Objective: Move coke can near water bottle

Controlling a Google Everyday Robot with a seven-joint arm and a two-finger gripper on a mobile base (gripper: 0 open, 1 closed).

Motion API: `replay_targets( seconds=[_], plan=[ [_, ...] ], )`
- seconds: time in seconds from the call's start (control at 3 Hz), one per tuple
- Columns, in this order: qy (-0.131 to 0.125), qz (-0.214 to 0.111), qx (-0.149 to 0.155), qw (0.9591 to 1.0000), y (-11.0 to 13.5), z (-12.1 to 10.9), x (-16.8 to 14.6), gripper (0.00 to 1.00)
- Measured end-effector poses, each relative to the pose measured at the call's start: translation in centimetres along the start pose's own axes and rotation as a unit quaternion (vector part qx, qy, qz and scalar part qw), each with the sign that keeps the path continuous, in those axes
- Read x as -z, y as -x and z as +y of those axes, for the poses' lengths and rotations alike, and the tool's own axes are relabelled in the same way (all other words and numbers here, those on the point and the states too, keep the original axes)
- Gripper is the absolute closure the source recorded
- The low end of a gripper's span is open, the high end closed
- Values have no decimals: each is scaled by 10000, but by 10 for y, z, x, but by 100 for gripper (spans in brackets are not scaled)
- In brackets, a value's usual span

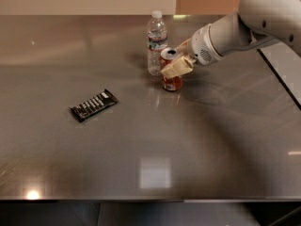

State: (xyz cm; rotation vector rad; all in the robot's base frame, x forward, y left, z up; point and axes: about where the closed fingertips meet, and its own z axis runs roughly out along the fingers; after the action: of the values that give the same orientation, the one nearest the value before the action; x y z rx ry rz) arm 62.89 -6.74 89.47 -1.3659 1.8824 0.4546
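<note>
The coke can (pixel 172 80) is red with a silver top and stands upright on the steel table, just right of the water bottle (pixel 156 42) and almost touching it. The bottle is clear with a white cap and a dark label band. My gripper (pixel 172 60) reaches in from the right on a white arm (pixel 235 29). Its cream fingers (pixel 177 67) sit on either side of the can's upper part, opening around the can. The front finger hides part of the can's side.
A flat black snack bar wrapper (pixel 93 104) lies on the table (pixel 155 145) to the left of the can. A dark seam and a paler surface run along the table's right edge (pixel 282 79). A wall stands behind the table.
</note>
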Motion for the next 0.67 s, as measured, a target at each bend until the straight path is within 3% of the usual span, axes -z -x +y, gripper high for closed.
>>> replay_targets(
  seconds=[0.33, 0.67],
  plan=[
    [18, 0, 8, 10000, 1, 1, -2, 14],
    [36, -1, 15, 10000, 2, 2, -3, 0]
  ],
)
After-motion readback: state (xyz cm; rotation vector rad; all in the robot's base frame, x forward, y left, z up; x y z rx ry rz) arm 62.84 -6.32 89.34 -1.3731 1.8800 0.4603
